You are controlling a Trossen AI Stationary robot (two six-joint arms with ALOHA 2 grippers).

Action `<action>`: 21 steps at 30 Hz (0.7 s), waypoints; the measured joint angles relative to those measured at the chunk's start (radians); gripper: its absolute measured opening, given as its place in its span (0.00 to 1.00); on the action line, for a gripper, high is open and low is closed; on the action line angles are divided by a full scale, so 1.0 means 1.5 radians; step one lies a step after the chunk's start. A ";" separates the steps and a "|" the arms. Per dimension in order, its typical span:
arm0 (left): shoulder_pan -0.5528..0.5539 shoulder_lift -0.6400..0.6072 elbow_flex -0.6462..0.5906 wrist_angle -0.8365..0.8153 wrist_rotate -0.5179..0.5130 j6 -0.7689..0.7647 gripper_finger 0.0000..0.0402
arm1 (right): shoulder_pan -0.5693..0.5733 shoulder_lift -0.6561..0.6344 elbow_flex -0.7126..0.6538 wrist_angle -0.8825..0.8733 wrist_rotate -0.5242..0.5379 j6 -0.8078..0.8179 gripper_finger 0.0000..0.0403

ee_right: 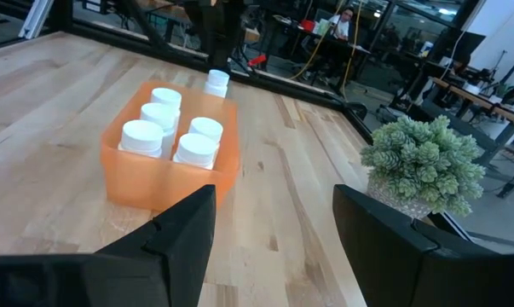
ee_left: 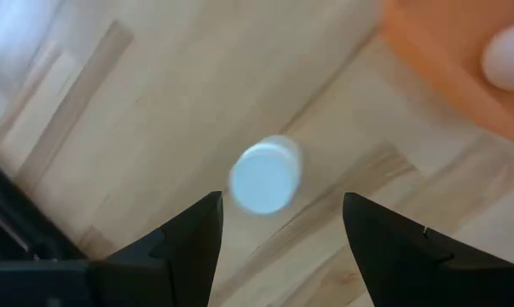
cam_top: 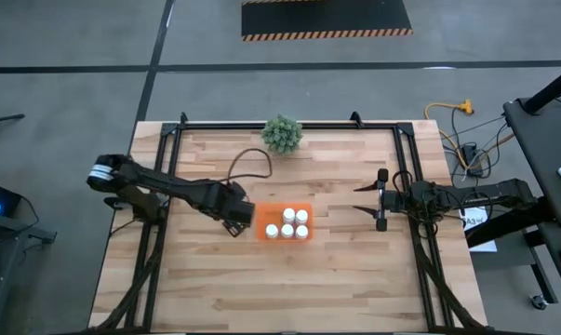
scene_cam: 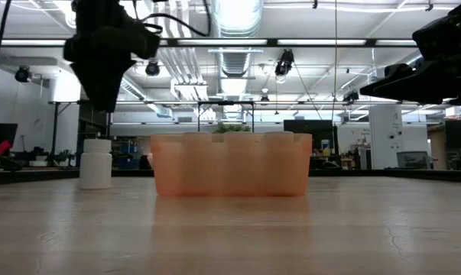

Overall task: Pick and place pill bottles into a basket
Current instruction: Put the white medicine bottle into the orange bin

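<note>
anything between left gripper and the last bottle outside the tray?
Nothing visible. The left gripper hangs open directly above the lone pill bottle, which stands upright on bare wood beside the orange tray. The gap to the tray also looks free.

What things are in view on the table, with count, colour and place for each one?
bottles: five, white, upright inside the tray
loose bottle: one, white, upright on the table beside the tray
tray: one, orange, middle of the table
plant: one, green, far edge of the table
table: one, light wood
left pincer: one, dark, open, above the loose bottle
right pincer: one, dark, open and empty, waiting at the right side of the table
</note>
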 joint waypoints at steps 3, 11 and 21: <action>0.005 -0.050 -0.045 0.014 -0.001 -0.036 0.56 | 0.000 0.000 0.000 0.000 0.000 0.000 0.56; 0.042 -0.135 -0.114 0.099 0.014 -0.081 0.56 | 0.000 0.000 0.000 0.000 0.000 0.000 0.56; 0.063 -0.117 -0.164 0.133 0.057 -0.080 0.56 | 0.000 0.000 0.000 0.000 0.000 0.000 0.56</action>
